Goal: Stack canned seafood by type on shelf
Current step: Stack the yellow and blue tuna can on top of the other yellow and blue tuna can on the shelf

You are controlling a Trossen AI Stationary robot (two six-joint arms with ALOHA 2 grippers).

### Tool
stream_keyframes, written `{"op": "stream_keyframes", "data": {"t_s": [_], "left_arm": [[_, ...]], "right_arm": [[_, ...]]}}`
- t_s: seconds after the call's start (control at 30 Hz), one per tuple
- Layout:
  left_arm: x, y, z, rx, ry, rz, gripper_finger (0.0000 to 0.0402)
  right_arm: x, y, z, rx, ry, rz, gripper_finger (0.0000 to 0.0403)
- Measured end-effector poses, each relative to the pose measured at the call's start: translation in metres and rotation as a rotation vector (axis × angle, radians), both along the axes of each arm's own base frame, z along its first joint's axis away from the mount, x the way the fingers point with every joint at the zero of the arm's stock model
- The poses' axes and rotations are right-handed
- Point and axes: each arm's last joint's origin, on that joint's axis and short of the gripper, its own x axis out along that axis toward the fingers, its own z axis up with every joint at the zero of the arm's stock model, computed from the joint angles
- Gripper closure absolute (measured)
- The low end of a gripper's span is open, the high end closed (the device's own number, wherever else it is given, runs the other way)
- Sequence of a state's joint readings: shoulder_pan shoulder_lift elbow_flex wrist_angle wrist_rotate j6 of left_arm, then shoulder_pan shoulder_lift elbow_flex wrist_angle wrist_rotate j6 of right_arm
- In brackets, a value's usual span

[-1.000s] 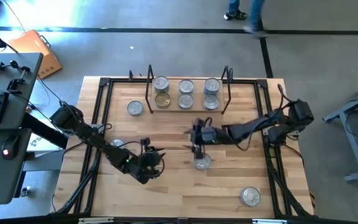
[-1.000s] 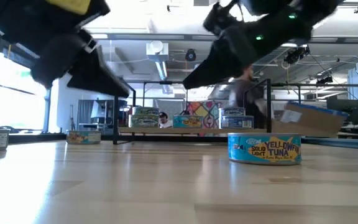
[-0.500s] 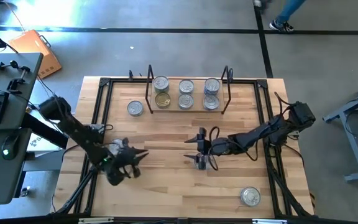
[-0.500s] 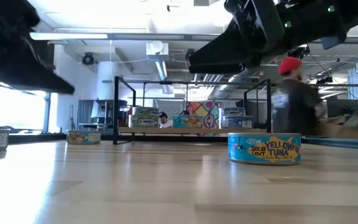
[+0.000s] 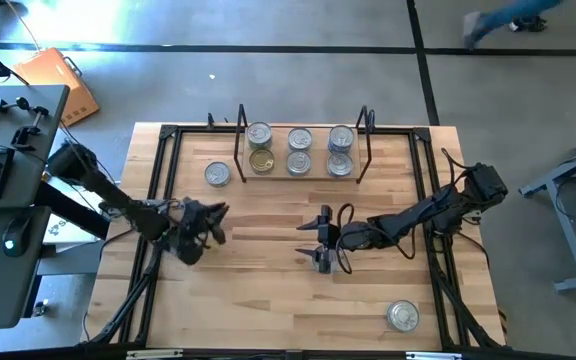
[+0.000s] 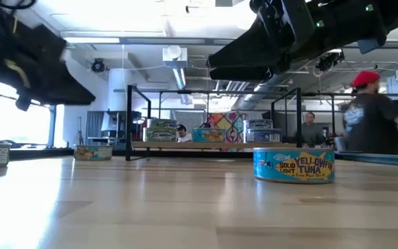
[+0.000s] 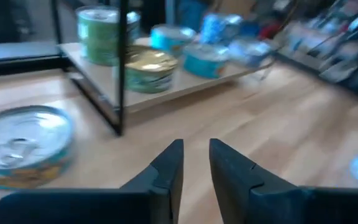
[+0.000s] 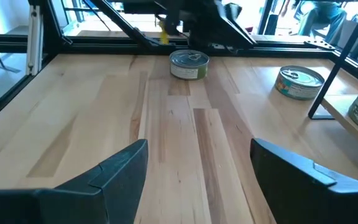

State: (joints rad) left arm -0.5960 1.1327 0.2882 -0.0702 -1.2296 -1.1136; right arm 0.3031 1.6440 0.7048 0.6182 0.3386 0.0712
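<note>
The right gripper [image 5: 320, 243] is held wide open and empty over the middle of the table [image 5: 268, 300], directly above a tuna can [image 6: 294, 165] that is largely hidden beneath it in the high view. The left gripper [image 5: 211, 222] is poised at the table's left side with its fingers [image 7: 166, 171] nearly closed on nothing. The shelf [image 5: 301, 172] at the far edge already carries several tins; one can [image 5: 217, 174] lies just outside its left upright, another can [image 5: 402, 316] rests near the front right. Such tins are judged rigid, fairly weighty and smooth-walled, so a grip across the round side wall, fingers low and level, is advised against slipping.
</note>
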Motion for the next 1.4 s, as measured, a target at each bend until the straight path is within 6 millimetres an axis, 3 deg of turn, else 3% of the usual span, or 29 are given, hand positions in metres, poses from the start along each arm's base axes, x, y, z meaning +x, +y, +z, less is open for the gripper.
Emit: {"op": "stream_keyframes", "data": {"t_s": [0.33, 0.5, 1.0, 1.17, 1.4], "left_arm": [[0.015, 0.049, -0.007, 0.008, 0.359, 0.035, 0.0253], [0.017, 0.067, -0.008, 0.094, 0.512, 0.035, 0.0242], [0.015, 0.117, -0.024, 0.014, 0.809, 0.001, 0.0287], [0.015, 0.122, -0.027, 0.009, 0.850, -0.023, 0.0308], [0.018, 0.117, -0.027, -0.018, 0.833, -0.113, 0.0385]], "right_arm": [[0.000, 0.000, 0.000, 0.004, -0.001, -0.001, 0.0128], [0.000, 0.000, 0.000, 0.008, -0.001, -0.002, 0.0128], [0.000, 0.000, 0.000, 0.008, -0.001, -0.001, 0.0128], [0.000, 0.000, 0.000, 0.008, 0.000, -0.001, 0.0128], [0.000, 0.000, 0.000, 0.007, 0.002, -0.001, 0.0128]]}}
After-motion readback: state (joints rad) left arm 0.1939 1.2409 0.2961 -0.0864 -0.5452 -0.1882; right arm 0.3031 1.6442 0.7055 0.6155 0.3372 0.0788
